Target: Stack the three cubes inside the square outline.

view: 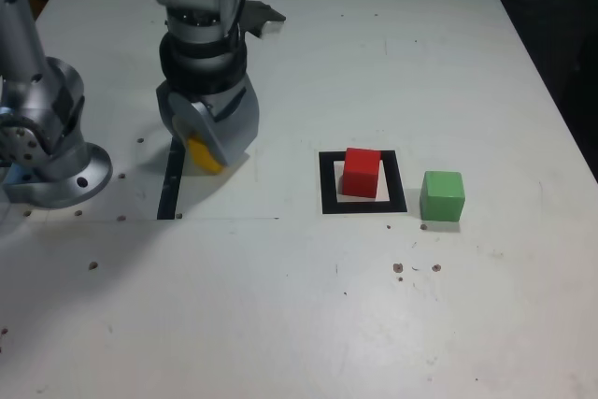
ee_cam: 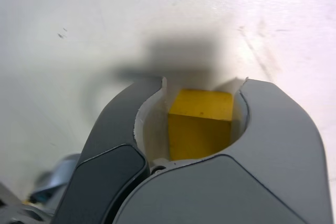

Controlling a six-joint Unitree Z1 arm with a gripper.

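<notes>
Yellow cube (ee_cam: 200,132) sits between the fingers (ee_cam: 205,81), closed snugly on it; lifting straight up should keep it level.

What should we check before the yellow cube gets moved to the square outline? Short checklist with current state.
- Yellow cube between the jaws of the gripper: ok
- Jaws closed on it: ok
- Yellow cube clear of the table: cannot tell
- Red cube inside the square outline: ok
- Green cube inside the outline: not ok, it sits outside, on the exterior view's right
- Nothing on top of the red cube: ok
</notes>
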